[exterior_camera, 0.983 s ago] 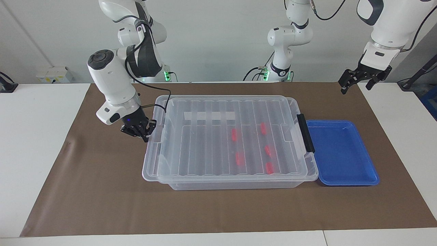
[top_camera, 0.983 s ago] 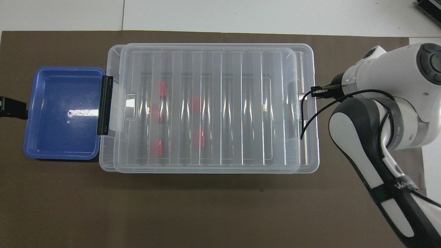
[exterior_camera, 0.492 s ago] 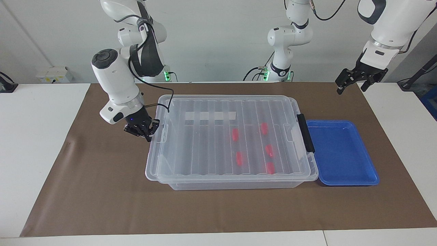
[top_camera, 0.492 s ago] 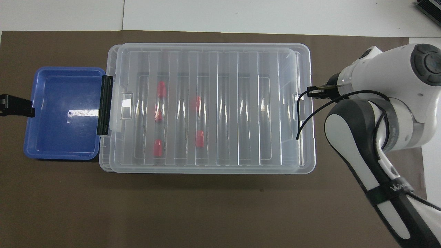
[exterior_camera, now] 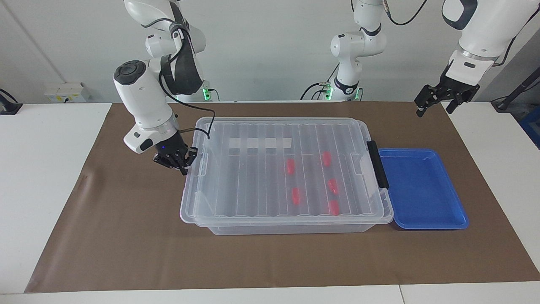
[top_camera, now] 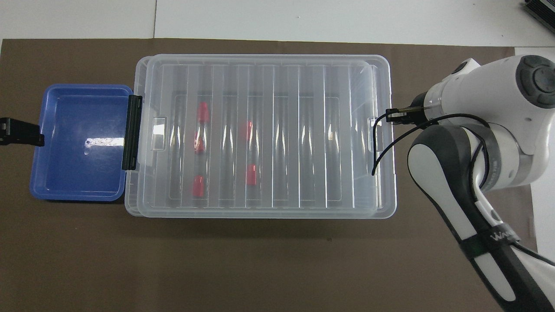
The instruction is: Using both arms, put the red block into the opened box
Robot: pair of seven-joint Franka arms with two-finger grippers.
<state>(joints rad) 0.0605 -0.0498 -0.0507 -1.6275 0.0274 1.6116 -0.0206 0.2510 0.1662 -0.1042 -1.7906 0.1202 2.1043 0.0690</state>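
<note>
The clear box stands mid-mat with its ribbed lid lying flat on top. Several red blocks lie inside, seen through the lid, in the half toward the left arm's end; one red block is among those farthest from the robots. My right gripper is shut, its tips against the lid's end edge at the right arm's end of the box; in the overhead view the right gripper meets the lid's tab. My left gripper hangs open in the air, holding nothing; the left gripper just shows beside the tray.
A shallow blue tray sits against the box at the left arm's end, beside the lid's black bar handle. The tray holds nothing. Brown mat lies around both.
The lid slid toward the left arm's end and now lines up with the box. My right gripper followed it along. My left gripper shifted a little sideways, then held still.
</note>
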